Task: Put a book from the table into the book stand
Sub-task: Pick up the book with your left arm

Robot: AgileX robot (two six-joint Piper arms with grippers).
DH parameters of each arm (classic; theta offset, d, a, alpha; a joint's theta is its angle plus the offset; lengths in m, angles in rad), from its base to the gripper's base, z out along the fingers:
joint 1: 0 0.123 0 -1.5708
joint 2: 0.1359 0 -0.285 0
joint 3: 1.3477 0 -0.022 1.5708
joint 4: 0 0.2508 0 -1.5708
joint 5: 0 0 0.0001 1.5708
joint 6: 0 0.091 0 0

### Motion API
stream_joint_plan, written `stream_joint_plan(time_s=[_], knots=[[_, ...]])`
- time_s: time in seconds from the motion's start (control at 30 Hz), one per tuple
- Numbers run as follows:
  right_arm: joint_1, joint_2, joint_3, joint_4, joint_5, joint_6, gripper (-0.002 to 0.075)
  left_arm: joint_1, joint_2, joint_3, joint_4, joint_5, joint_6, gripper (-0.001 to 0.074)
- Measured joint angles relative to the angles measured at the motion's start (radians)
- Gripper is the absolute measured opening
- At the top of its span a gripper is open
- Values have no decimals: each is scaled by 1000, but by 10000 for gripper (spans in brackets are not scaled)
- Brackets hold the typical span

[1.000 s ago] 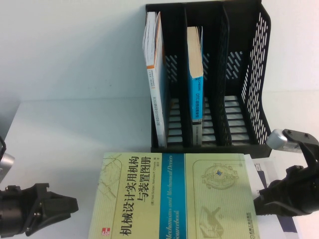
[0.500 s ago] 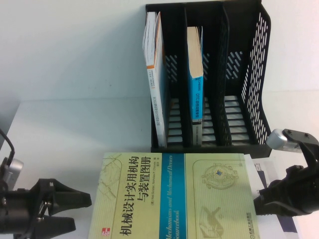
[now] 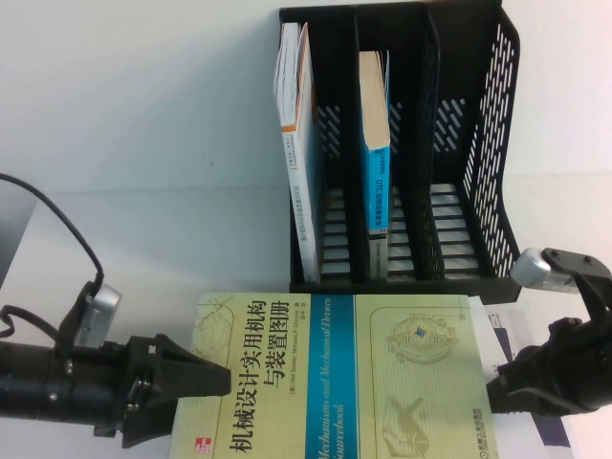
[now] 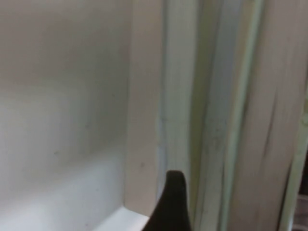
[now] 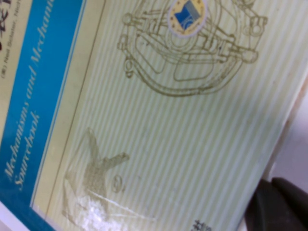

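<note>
So the book (image 3: pixel 330 378) I'm after is lying flat, cover up, on a stack of other books, just in front of the book stand (image 3: pixel 406 143). That stand already has a white book (image 3: pixel 298 143) in its left slot and a thinner blue-spined book (image 3: pixel 375 143) in the middle one, so only the right slot looks free. This thing is a thick, wide slab, so I'd guess heavy and stiff, and the glossy cover looks slippery, meaning a pinch on 1 corner would probably let it sag or twist out. My left gripper (image 3: pixel 206 397) sits at the book's left edge with jaws spread apart, 1 finger over the cover, and the left wrist view shows the page block right up close. My right gripper (image 3: pixel 497 397) sits at the book's right edge; its jaws are shut. Best bet, I think, is squeezing the edges from both sides, mid-height, then tipping it upright together.
</note>
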Motion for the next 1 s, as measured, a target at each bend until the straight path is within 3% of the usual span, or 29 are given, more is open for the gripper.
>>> stream_joint_plan(time_s=[0.2, 0.43, 0.53, 0.67, 1.0], knots=[[0, 0, 0, -4, 0, 0, -3, -74, 0, -35, 0, 2, 14, 602], [0, 0, -2, -22, 6, -6, -3, -84, 4, -45, 4, -5, 61, 588], [2, 0, -2, -32, 5, -8, -3, -84, 6, -45, 4, -14, 65, 533], [2, 0, -2, -38, 5, -12, -3, -84, 8, -45, 4, -32, 82, 334], [2, -10, -2, -51, 5, -15, -3, -84, -17, -47, 2, -16, 122, 336]])
